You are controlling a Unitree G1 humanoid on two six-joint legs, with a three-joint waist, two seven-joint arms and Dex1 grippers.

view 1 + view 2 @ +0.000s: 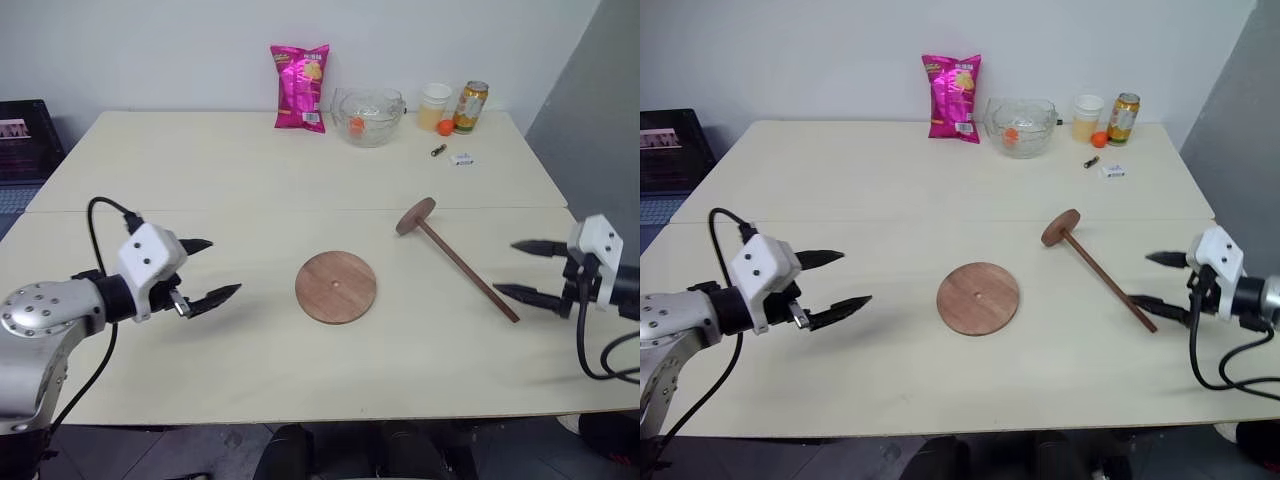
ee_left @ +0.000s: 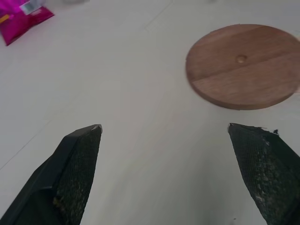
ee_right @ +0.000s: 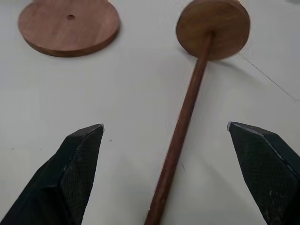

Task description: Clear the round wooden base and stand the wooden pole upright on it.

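**Base bare, pole lying flat**

Your left gripper (image 1: pixel 212 270) hovers wide open, empty. Right of it, mid-table, lies the flat round reddish-brown wooden base (image 1: pixel 336 286), small centre hole, nothing on it. Further right, the thin dark-brown wooden pole (image 1: pixel 460 262) rests on its side, disc end tilted. Your right gripper (image 1: pixel 522 270) gapes empty by its bare tip.

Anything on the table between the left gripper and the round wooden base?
No. Between the left gripper and the round wooden base there is bare table, as the left eye view shows.
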